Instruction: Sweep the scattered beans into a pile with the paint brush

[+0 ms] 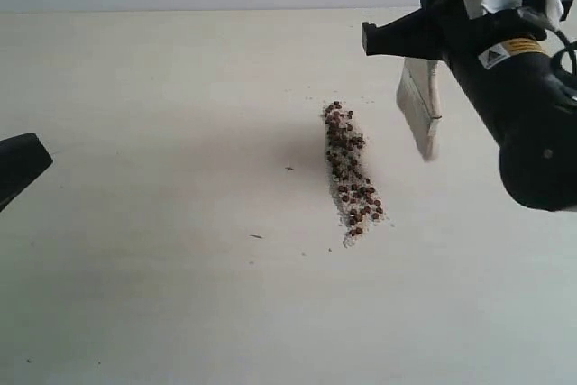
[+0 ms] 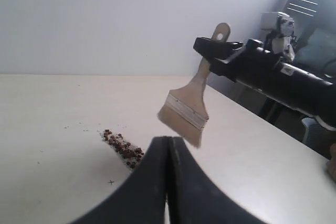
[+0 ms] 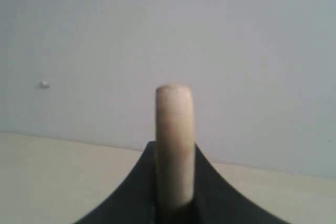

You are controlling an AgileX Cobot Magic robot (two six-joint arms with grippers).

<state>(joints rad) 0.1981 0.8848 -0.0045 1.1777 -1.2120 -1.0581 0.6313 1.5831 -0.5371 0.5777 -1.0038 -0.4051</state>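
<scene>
One narrow ridge of tiny round reddish-brown beans (image 1: 350, 173) mixed with fine white grains lies mid-right on the pale cream surface (image 1: 162, 87). We read this ridge as the pile: it is longer than it is wide, and packed tight. A few dark specks sit on the surface to its left, too small for us to identify.

The right end effector (image 1: 422, 42) pinches the wide flat paint brush with cream handle, silver ferrule and pale bristles (image 1: 421, 105) by the handle. The bristles point down and the brush is tilted. In the exterior view the brush hangs just right of the ridge's far end, apart from the beans. We cannot tell whether the bristle tips touch the surface.

In the left wrist view we see the same brush (image 2: 186, 108) with the hole at the handle's end above the right end effector (image 2: 215, 53). The beans (image 2: 123, 148) lie beside it. In the right wrist view the handle (image 3: 174, 140) stands between the dark fingers (image 3: 131, 198).

The left end effector (image 2: 169, 140) has its fingers pressed together, nothing between them. In the exterior view it sits at the left edge (image 1: 18, 169), well apart from the pile.
</scene>
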